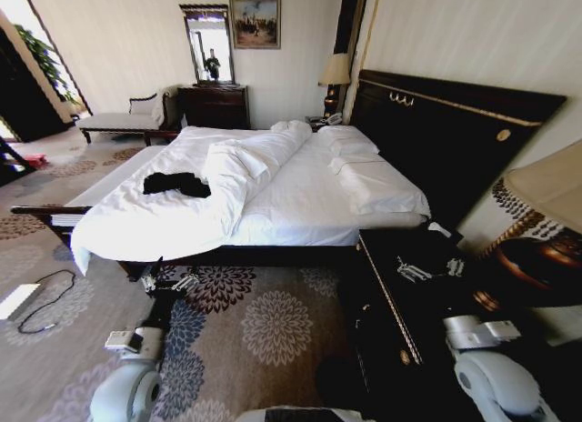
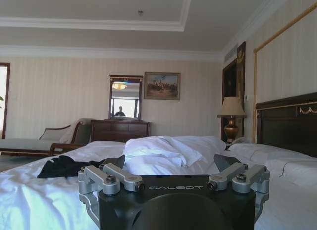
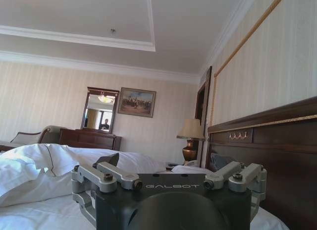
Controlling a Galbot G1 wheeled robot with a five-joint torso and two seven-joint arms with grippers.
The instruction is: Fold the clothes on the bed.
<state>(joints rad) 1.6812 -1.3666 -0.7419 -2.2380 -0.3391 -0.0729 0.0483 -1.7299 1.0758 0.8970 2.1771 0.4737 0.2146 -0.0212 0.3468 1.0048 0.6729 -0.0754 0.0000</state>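
Note:
The clothes (image 1: 177, 183) are a small black crumpled heap on the left side of the bed (image 1: 309, 204), close to its foot; in the left wrist view the clothes (image 2: 64, 166) lie on the white sheet ahead of the fingers. My left gripper (image 1: 171, 281) hangs open over the carpet just short of the bed's near side edge, below the clothes. Its fingers (image 2: 225, 161) stand wide apart around nothing. My right gripper (image 1: 429, 270) is open too, low beside the bed's right corner over a dark nightstand, and the right wrist view looks along the bed (image 3: 39, 210) from there.
A rolled white duvet (image 1: 245, 167) runs down the bed's middle, with pillows (image 1: 364, 167) by the dark headboard. A dark nightstand (image 1: 400, 322) and lamp (image 1: 546, 204) crowd my right. A chaise bench (image 1: 118, 122) and dresser (image 1: 214, 105) stand beyond. A cable (image 1: 45, 299) lies on the carpet.

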